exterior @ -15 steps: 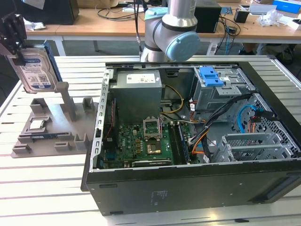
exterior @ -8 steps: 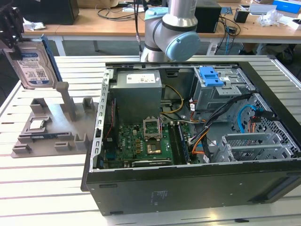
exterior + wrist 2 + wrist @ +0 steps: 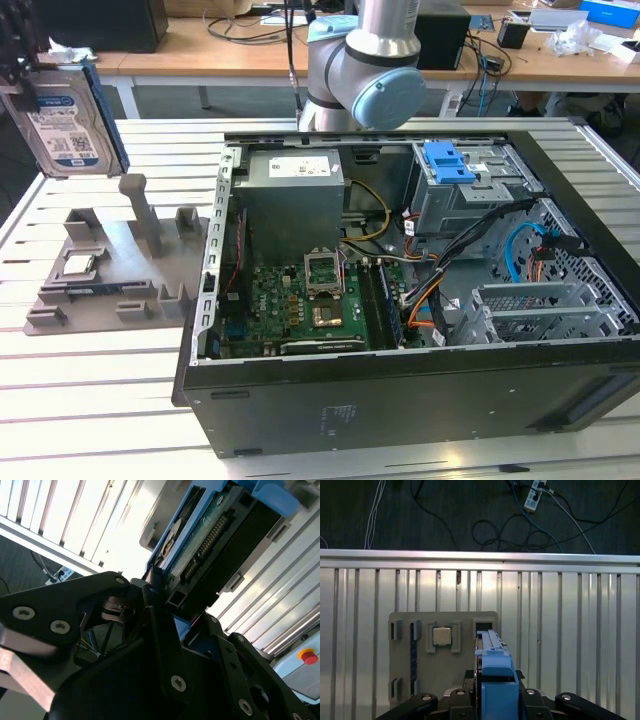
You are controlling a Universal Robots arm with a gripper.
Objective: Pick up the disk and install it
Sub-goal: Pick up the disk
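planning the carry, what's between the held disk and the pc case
In the exterior view, a grey parts holder with an upright post stands between the disk and the case.

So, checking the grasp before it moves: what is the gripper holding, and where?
The disk, up above the grey fixture; the gripper is shut on its blue-framed end nearest the wrist.

The disk [image 3: 62,128] hangs upright in mid-air at the exterior view's upper left — silver, white-and-blue label, blue carrier.
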